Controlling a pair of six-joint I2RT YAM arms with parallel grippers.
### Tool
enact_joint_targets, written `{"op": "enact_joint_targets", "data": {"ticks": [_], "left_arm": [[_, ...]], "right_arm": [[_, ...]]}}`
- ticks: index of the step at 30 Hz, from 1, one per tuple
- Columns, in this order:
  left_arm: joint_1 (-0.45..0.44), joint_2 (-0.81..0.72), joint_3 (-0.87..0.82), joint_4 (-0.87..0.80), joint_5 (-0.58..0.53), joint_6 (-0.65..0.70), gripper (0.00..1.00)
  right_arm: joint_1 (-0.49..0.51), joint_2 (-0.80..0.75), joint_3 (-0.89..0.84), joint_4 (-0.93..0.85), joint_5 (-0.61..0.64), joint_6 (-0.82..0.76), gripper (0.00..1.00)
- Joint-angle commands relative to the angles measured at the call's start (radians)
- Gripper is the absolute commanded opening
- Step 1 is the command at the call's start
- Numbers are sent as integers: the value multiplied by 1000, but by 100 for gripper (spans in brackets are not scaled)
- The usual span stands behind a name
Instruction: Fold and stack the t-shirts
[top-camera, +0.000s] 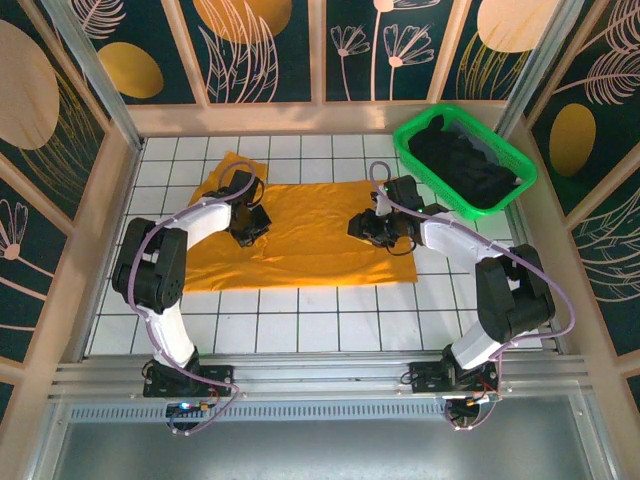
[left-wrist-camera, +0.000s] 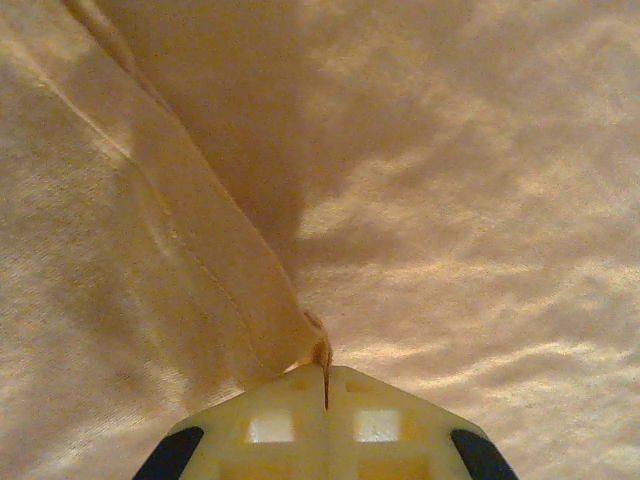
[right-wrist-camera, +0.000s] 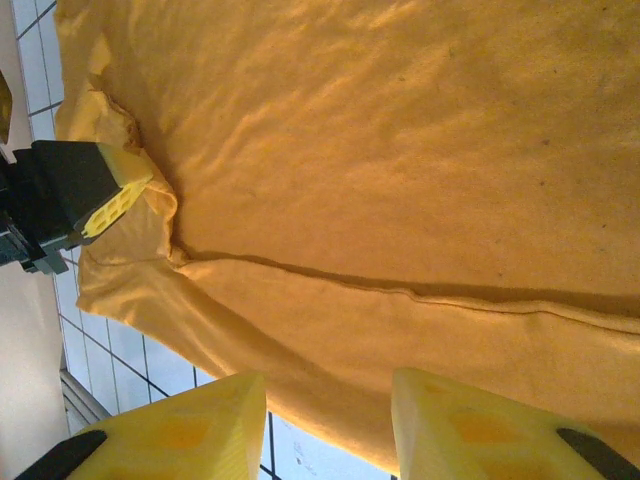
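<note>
Left hand (left-wrist-camera: 326, 378) pinches orange t-shirt (top-camera: 310, 238) fold; right hand (right-wrist-camera: 325, 400) gapes above its right part

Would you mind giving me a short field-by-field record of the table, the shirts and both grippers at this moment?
surface: white gridded table
spread garment: orange-yellow t-shirt, lying mostly flat with a few creases
left arm: left gripper shut, pinching a raised fold of the orange-yellow t-shirt
right arm: right gripper open, over the right part of the same shirt
container: green mesh basket at the far right corner
basket contents: black t-shirts, heaped unfolded
stack: not yet started
</note>
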Motion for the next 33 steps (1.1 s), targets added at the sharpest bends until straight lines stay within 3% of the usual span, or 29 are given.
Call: {"op": "enact_joint_targets", "data": {"ticks": [1, 5, 6, 8, 10, 13, 20, 25, 33], "left_arm": [[-5, 13, 22, -29, -28, 33, 0], [-7, 13, 32, -7, -15, 44, 0], [-7, 14, 37, 1, -7, 47, 8], [-8, 6, 47, 2, -8, 51, 39], [-8, -27, 59, -19, -52, 54, 54], [4, -101, 43, -48, -106, 33, 51], [130, -249, -203, 12, -26, -37, 30], [203, -246, -314, 66, -9, -34, 28], [212, -274, -470, 83, -72, -82, 27]], "right_arm": [[-6, 18, 19, -11, -17, 0, 39], [-8, 21, 12, -12, -15, 0, 38], [-8, 23, 10, -12, -12, 0, 39], [-9, 18, 5, -19, 9, 0, 39], [-16, 6, -7, -25, 37, -4, 40], [-48, -20, -63, -12, 56, -8, 40], [-86, -56, -173, -61, 149, -50, 37], [-89, -26, -205, -91, 233, -52, 34], [-83, 66, -199, -234, 282, -29, 34]]}}
